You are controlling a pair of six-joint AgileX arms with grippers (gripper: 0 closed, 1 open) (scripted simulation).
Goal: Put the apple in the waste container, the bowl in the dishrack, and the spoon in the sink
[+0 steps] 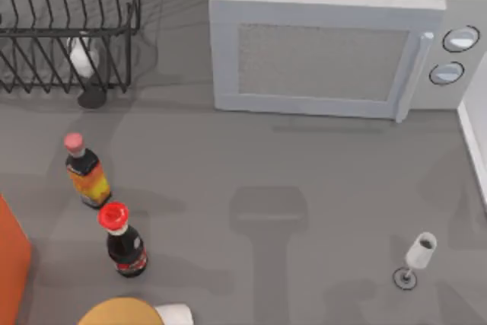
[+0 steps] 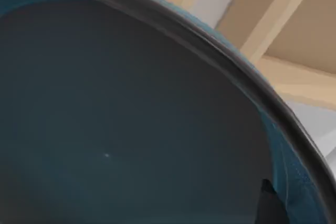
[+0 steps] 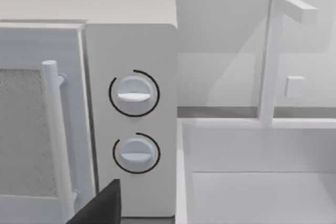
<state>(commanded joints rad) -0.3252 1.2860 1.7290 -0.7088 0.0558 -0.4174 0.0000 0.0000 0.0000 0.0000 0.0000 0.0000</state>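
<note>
Standing at the back left of the grey tabletop (image 1: 304, 188), the black wire dishrack (image 1: 68, 33) has two bottles in front of it, one pink-capped (image 1: 86, 173) and one red-capped (image 1: 124, 245). The bowl (image 2: 131, 129) is close up in the left wrist view, teal inside, its dark rim crossing pale beams, right beside the left end effector (image 2: 270, 205); whether that is clamped on it, I cannot tell. The white microwave (image 1: 319, 58) stands mid-back, with a wine glass (image 1: 417, 255) at front right. The right end effector (image 3: 100, 208) faces the microwave's dials and the sink (image 3: 252, 182); apart or together, I cannot tell.
</note>
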